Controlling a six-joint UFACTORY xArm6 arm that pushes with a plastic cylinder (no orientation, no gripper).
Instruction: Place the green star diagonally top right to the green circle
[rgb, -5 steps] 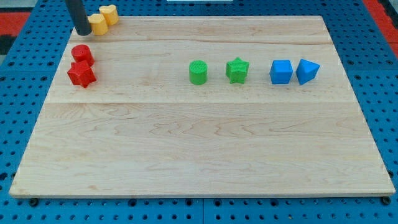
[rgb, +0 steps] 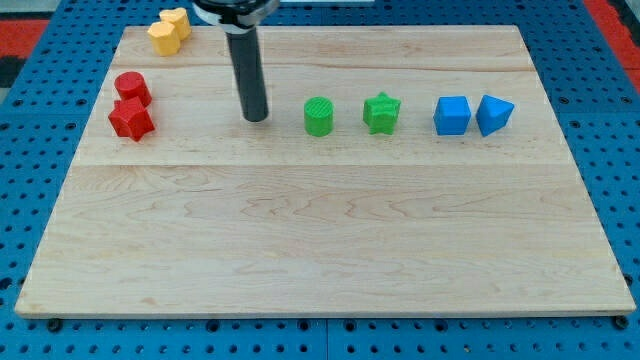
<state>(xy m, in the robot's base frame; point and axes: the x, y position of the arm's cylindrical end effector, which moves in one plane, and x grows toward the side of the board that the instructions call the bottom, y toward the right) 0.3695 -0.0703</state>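
The green star (rgb: 381, 112) sits on the wooden board right of the green circle (rgb: 319, 116), at about the same height in the view, with a small gap between them. My tip (rgb: 256, 116) touches the board just left of the green circle, apart from it. The dark rod rises from there toward the view's top.
A red circle (rgb: 132, 87) and a red star (rgb: 131, 119) lie at the view's left. Two yellow blocks (rgb: 169, 30) sit at the top left corner. A blue cube (rgb: 452, 115) and a blue triangular block (rgb: 494, 114) lie right of the green star.
My tip has moved from the top left corner by the yellow blocks, right and down, to a spot just left of the green circle. No block has moved.
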